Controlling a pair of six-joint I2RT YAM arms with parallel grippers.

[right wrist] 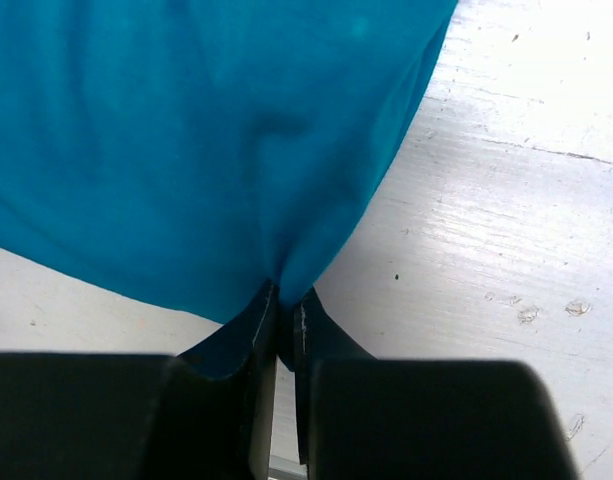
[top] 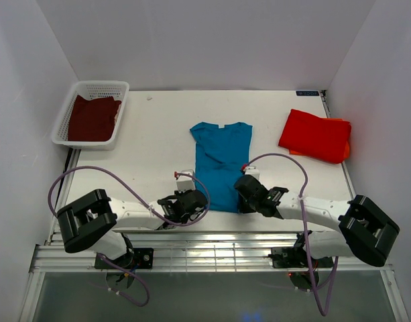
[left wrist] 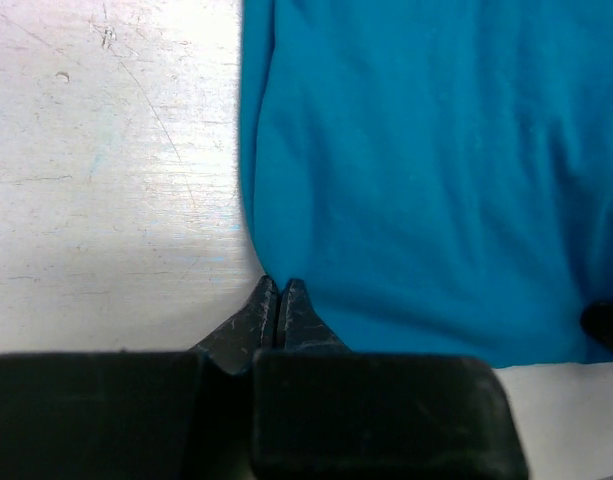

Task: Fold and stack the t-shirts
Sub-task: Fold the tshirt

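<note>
The blue shirt lies flat in the middle of the table. Its neck points to the far edge and its bottom is by the near edge. The left gripper is squeezed tight on the bottom left corner of the blue shirt. The right gripper is squeezed tight on the bottom right corner, and the cloth bunches up at its tips. The red shirt sits folded near the far right corner. The dark red shirt is inside the white basket at the far left corner.
</note>
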